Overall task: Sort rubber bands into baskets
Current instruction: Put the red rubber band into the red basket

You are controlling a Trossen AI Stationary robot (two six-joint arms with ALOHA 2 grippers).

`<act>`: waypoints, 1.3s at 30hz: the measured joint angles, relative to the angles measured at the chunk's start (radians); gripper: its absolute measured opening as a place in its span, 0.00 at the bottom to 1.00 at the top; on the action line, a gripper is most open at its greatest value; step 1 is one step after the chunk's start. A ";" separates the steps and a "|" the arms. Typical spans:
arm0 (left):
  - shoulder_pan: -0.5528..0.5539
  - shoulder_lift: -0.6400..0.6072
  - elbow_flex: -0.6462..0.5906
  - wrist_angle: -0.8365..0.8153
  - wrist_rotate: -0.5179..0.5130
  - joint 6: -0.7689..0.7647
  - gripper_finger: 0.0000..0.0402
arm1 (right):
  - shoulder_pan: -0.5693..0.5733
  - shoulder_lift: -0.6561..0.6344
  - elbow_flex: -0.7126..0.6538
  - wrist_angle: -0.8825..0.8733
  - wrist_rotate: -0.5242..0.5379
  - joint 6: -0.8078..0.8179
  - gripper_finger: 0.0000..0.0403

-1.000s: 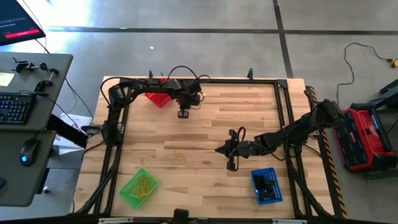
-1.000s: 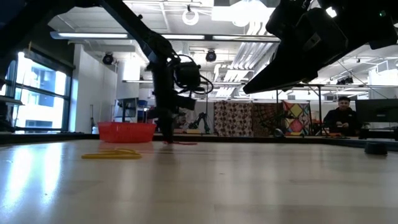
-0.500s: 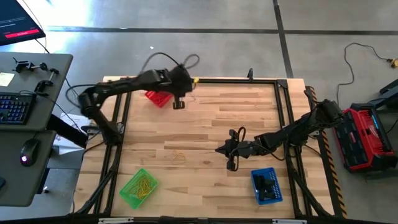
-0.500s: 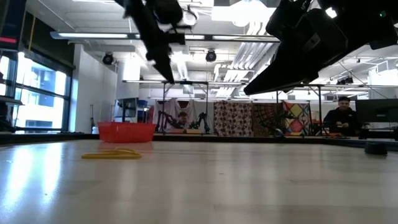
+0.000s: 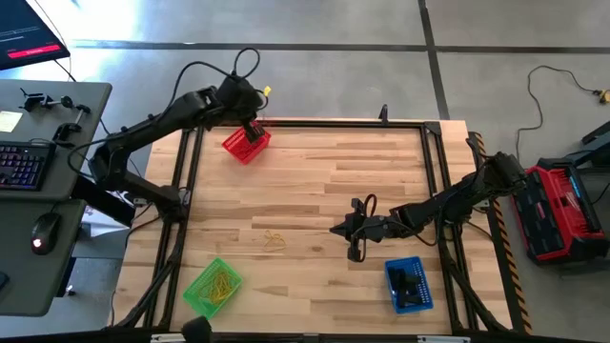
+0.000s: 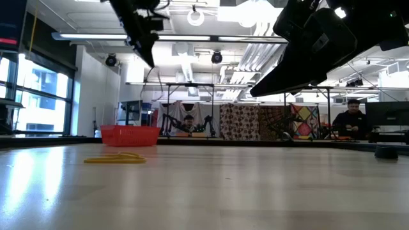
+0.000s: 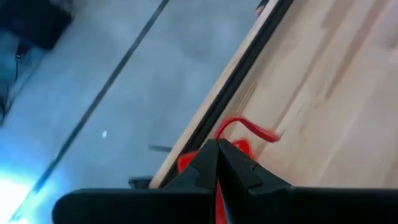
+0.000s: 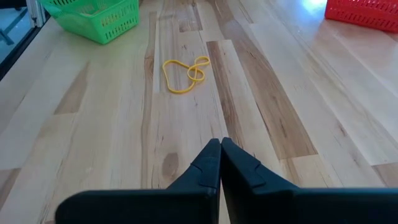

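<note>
My left gripper (image 5: pixel 253 131) is above the red basket (image 5: pixel 244 146) at the table's far left, shut on a reddish-orange rubber band (image 7: pixel 245 127). In the low view it hangs high (image 6: pixel 148 54) over the basket (image 6: pixel 130 135). Yellow rubber bands (image 5: pixel 274 239) lie flat on the wood mid-table and also show in the right wrist view (image 8: pixel 186 73). My right gripper (image 5: pixel 335 230) is shut and empty, low over the table to the right of them. The green basket (image 5: pixel 213 286) holds yellow bands. The blue basket (image 5: pixel 408 284) holds chunky black objects. My left gripper pinches the reddish-orange band between its two fingertips (image 7: pixel 217 149). A short curved loop of the band (image 7: pixel 239 122) sticks out past the tips. The band is lifted clear of the table, above the red basket.
A black frame rail (image 5: pixel 362 124) runs around the table's edges. A desk with a keyboard (image 5: pixel 24 162) stands off the left side, and a red and black machine (image 5: pixel 558 210) off the right. Bare wood lies between the baskets.
My left gripper has risen from the table near the far middle and gone toward the far left corner with the reddish-orange band, which is now lifted clear, and it now stands over the red basket. My right arm has kept still.
</note>
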 joint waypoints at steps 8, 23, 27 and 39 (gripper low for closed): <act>0.119 0.013 -0.144 0.061 0.085 0.008 0.00 | 0.000 0.000 0.000 0.003 0.000 0.006 0.00; 0.208 0.012 -0.388 0.191 0.161 0.029 0.00 | 0.000 0.000 0.000 0.005 0.000 -0.003 0.00; 0.208 0.032 -0.399 0.190 0.163 0.029 0.00 | 0.000 0.000 0.000 0.007 0.000 -0.002 0.00; 0.200 0.146 -0.400 0.193 0.141 0.087 0.04 | 0.000 0.000 0.000 0.007 0.000 0.000 0.00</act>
